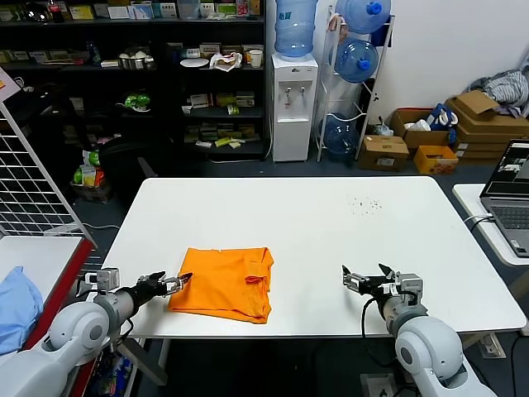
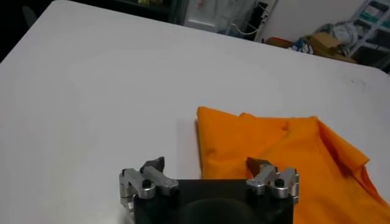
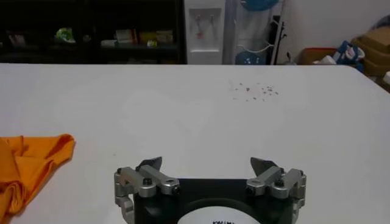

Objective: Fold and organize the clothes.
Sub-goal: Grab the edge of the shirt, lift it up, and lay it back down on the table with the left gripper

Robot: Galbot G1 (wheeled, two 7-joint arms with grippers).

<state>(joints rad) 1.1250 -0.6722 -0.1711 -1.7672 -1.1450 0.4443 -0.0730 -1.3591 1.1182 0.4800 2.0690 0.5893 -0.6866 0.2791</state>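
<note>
We found the left gripper wide open at the folded t-shirt's lower-left edge; the right gripper wide open, lower right, lettering partly visible.

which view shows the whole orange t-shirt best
The head view: the folded orange t-shirt lies fully visible on the white table. The left wrist view crops its near side; the right wrist view catches only one bunched edge.

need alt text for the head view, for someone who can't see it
A folded bright orange fabric t-shirt lies near the front edge of a white rectangular table. The left pincer sits open at the shirt's left edge, and the right pincer is open over bare tabletop, apart from the shirt.
</note>
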